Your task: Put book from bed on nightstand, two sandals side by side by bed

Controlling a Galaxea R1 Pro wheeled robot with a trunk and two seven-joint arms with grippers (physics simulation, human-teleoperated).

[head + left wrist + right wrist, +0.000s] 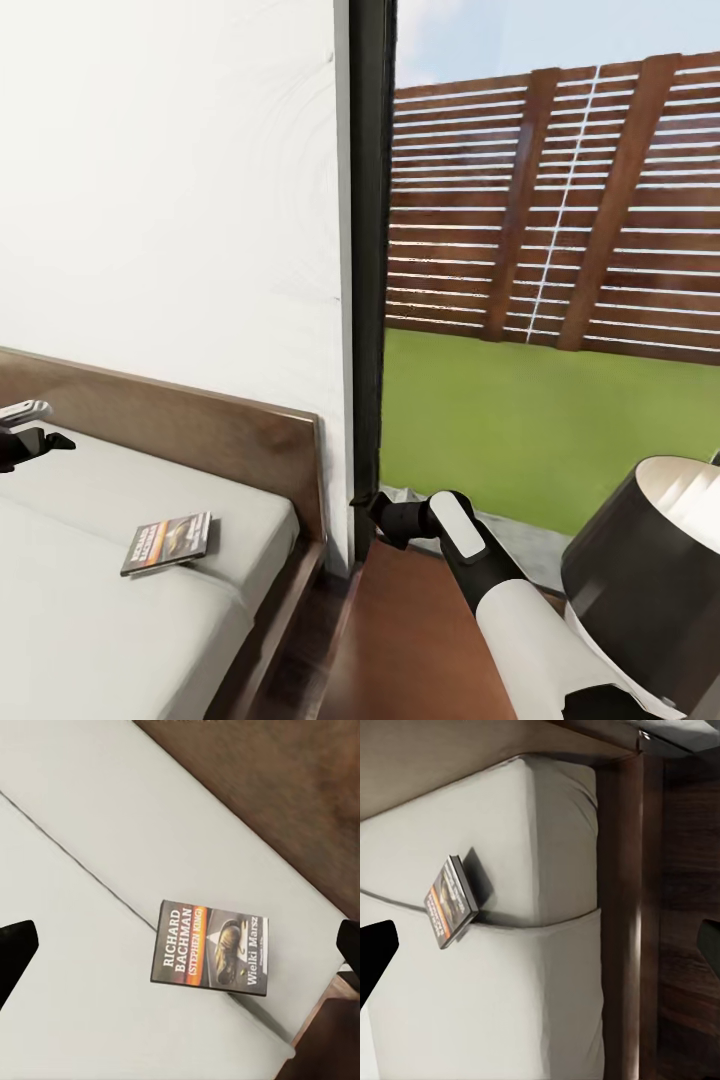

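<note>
Book [167, 542] lies flat near the bed's [250, 445] right edge, untouched. Left gripper [25, 432] hovers wide open, far left; next it must descend and grasp it.

The plain light-grey mattress [82, 832] below the left end effector [25, 428] looks like smooth matt cloth, creased by one soft seam. On it lies the thin paperback book [211, 948], its dark printed cover with an orange band faintly satiny. The dark brown bed frame [622, 907] and headboard [180, 420] show streaked wood grain with a low sheen. Under the right end effector [372, 508], the reddish-brown nightstand top [420, 650] is glossy polished wood. The right arm's white shell [455, 525] reads as smooth plastic.
</note>
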